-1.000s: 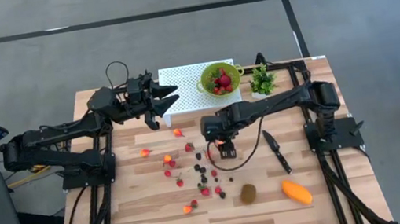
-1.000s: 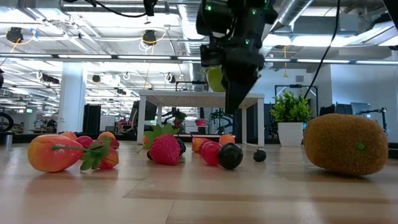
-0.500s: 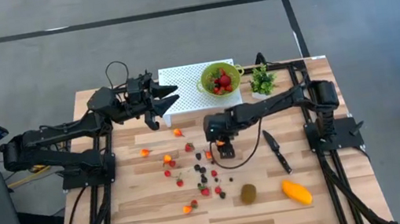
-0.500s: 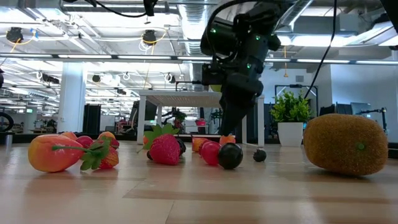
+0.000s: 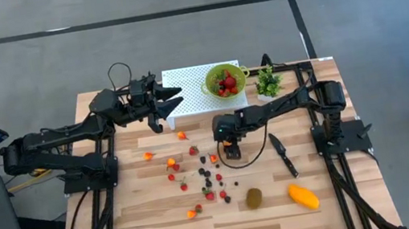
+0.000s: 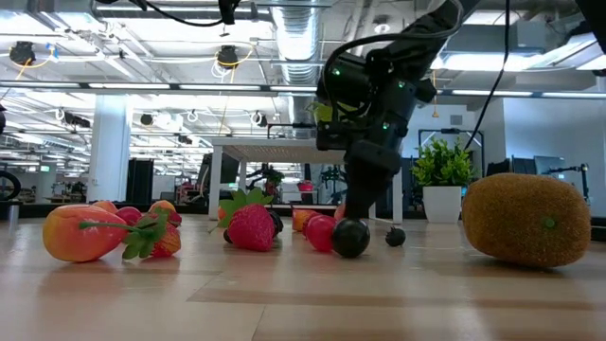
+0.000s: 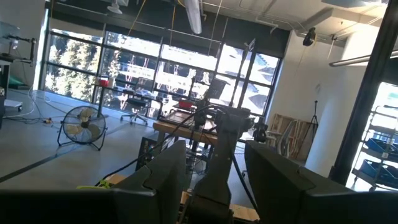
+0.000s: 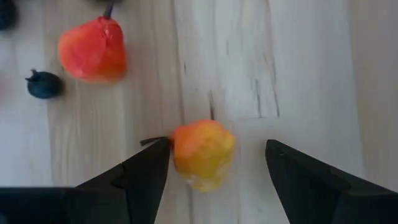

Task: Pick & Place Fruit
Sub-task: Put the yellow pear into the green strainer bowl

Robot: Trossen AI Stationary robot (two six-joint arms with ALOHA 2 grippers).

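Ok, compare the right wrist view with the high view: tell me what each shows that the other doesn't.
Only the right wrist view shows the small orange-yellow fruit up close, lying on the wood between the open fingers and not yet gripped.

Only the high view shows the green bowl, potted plant, knife, kiwi, mango and the waiting left gripper near the white board.

Both show the right gripper low over the scattered berries.

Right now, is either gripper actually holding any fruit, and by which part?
Nothing is held. The right gripper is open, its fingers either side of a small orange-yellow fruit on the table. The left gripper holds nothing.
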